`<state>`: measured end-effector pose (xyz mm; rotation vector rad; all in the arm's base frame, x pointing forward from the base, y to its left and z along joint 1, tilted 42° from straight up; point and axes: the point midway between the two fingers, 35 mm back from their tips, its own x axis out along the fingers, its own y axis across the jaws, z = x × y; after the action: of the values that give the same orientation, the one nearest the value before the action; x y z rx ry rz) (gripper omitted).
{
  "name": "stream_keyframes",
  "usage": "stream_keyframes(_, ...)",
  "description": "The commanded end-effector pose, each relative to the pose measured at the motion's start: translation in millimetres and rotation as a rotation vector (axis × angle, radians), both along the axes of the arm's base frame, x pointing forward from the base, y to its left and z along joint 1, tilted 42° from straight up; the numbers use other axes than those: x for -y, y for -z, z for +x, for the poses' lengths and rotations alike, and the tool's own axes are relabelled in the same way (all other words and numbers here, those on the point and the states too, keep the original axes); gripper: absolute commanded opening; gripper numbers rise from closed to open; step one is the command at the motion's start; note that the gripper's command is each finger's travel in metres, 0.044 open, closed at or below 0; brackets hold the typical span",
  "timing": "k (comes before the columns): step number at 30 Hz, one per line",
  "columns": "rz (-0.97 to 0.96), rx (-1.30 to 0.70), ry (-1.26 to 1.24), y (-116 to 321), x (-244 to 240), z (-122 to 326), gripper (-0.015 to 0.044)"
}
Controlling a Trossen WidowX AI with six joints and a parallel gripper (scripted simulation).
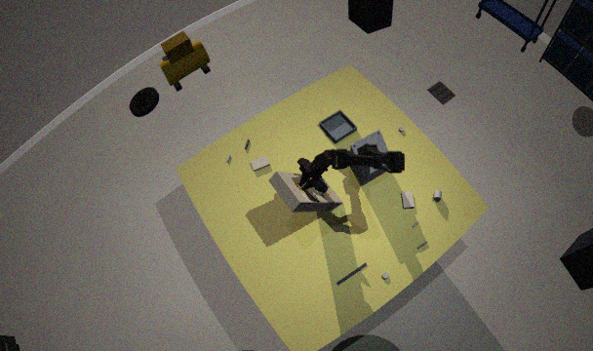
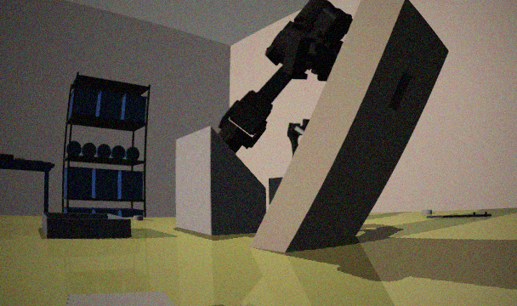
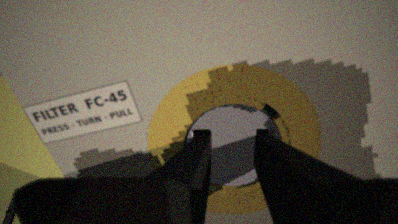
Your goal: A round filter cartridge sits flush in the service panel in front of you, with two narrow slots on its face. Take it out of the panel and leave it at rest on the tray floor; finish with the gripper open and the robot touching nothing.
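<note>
The service panel [image 1: 283, 191] [image 2: 326, 161] [image 3: 100, 40] leans on the yellow mat. In the wrist view, the pale round filter cartridge [image 3: 231, 120] sits inside a yellow ring [image 3: 165, 120] on the panel face. A dark notch [image 3: 270, 110] shows at the ring's upper right inner edge. My gripper [image 3: 230, 138] is shut on the cartridge, one fingertip toward each side of its face. The slots are hidden at the fingertips. The exterior camera sees the panel from its side, and the cartridge is hidden there. The tray [image 1: 327, 134] [image 2: 88, 228] stands apart from the panel.
A grey wedge-shaped block [image 1: 365, 175] [image 2: 193, 183] stands beside the arm, between panel and tray in the exterior view. A label [image 3: 84, 112] is on the panel face. Small blocks [image 1: 260, 163] [image 1: 408, 200] and a dark bar [image 1: 351, 274] lie on the yellow mat [image 1: 277, 278].
</note>
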<state>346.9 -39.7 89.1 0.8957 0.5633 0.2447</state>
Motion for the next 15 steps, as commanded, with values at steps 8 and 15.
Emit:
stream_keyframes(8,-0.343,0.171,-0.143,0.3,-1.0,2.9,0.0000)
stream_keyframes(15,-0.546,0.274,-0.231,0.2,-0.9,2.7,0.0000)
